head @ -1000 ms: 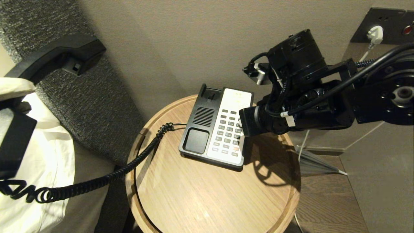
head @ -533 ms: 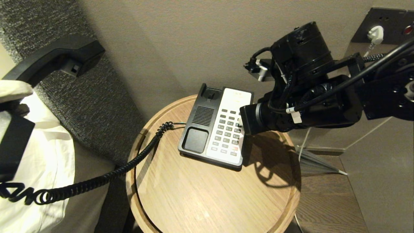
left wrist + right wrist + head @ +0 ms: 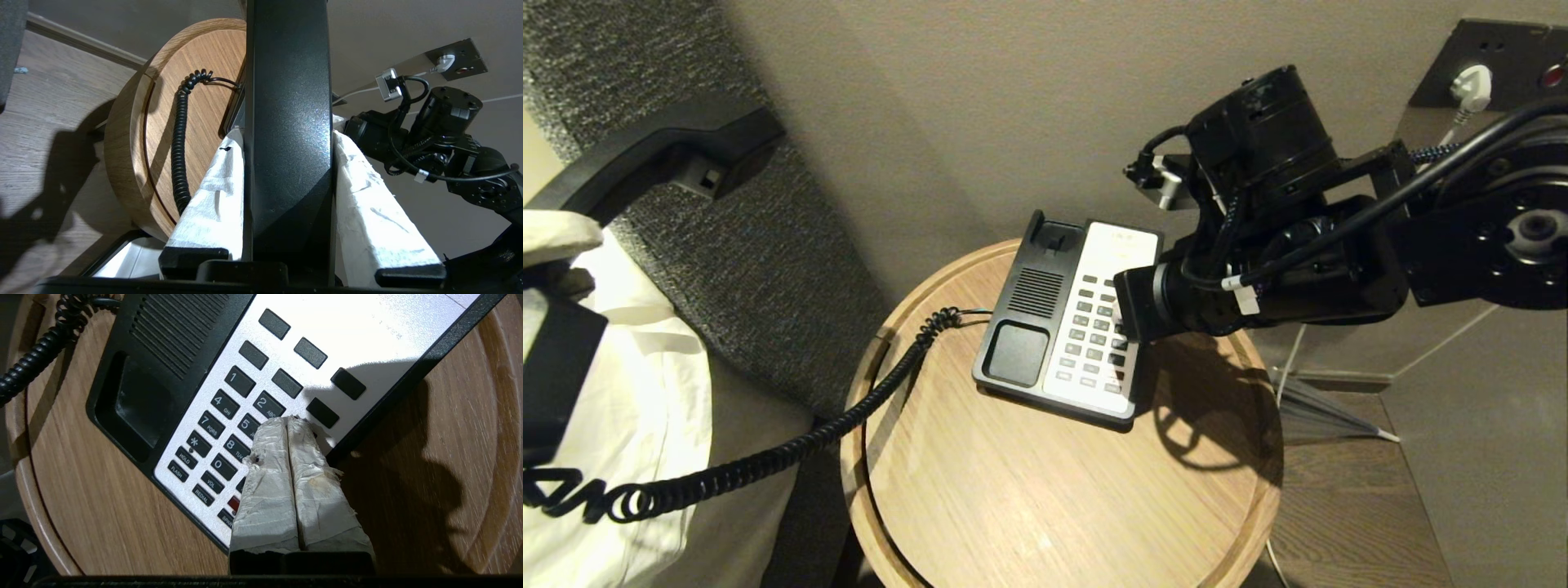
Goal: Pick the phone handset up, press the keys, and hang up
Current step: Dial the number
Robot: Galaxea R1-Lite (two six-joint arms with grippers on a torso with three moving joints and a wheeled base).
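Head view: a round wooden side table [image 3: 1045,506] is standing against a beige wall, carrying a black-and-white phone base [image 3: 1066,327] with its cradle empty. The phone handset [image 3: 662,155] is being held up at the far left, well apart from the base, above white bedding, and its black coiled cord [image 3: 792,449] is trailing from the base off the table edge. The right arm is reaching in from the right, its gripper end sitting over the keypad's right columns. Left wrist view: the left gripper [image 3: 288,134] is clamping the handset's long black body between its two white-wrapped fingers [image 3: 212,196], one on each side; the table and cord are lying beyond it, and the right arm is showing at one side. Right wrist view: the right gripper [image 3: 288,420] is holding its two white-wrapped fingers pressed together, side by side, with their tips resting over the keypad [image 3: 229,428] just beside the 2 and 5 keys, covering the keys in the next column.
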